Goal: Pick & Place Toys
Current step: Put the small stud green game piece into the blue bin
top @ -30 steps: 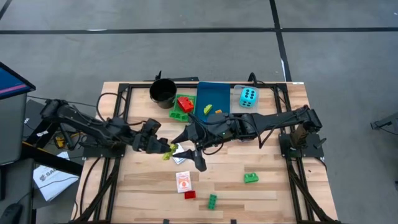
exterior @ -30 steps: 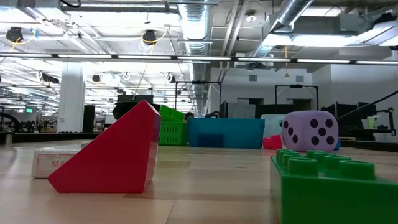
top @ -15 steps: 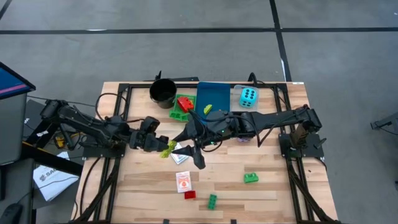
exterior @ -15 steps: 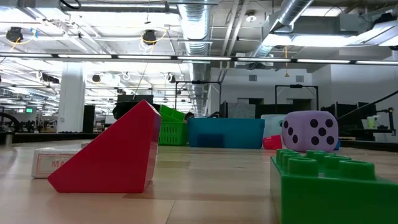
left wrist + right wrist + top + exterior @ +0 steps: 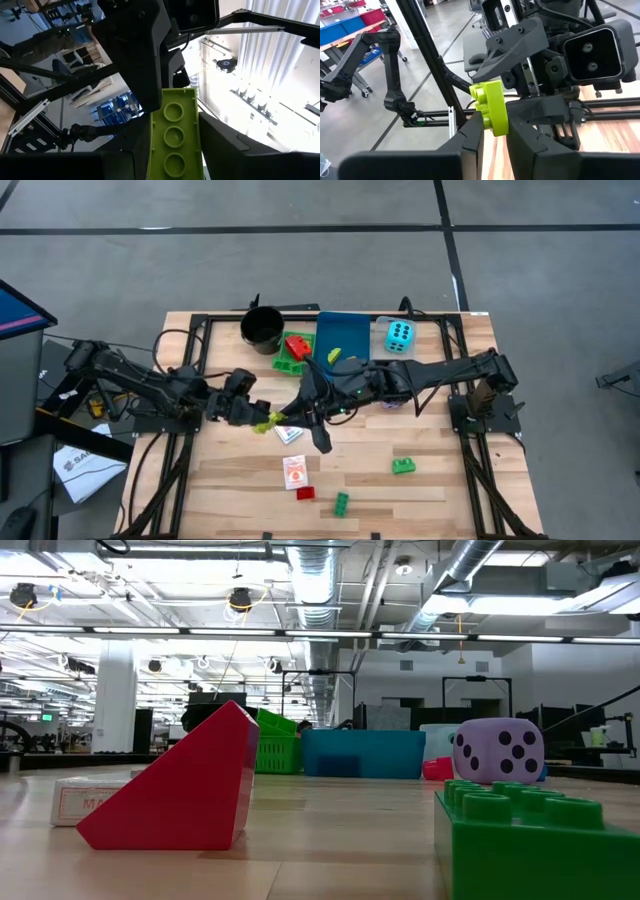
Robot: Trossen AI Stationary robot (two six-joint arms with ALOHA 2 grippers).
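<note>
Basically, lime brick [image 5: 266, 423] is clamped mid-desk [image 5: 440, 480] between left tool [image 5: 262, 421] and right tool [image 5: 285, 420], both grasping it.

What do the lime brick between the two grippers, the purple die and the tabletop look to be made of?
Lime brick: glossy moulded plastic, going by its crisp round studs and sheen. Purple die: probably matte foam, with soft rounded corners and no glare. Tabletop: pale wooden planks with visible seams and a light satin finish.
</note>
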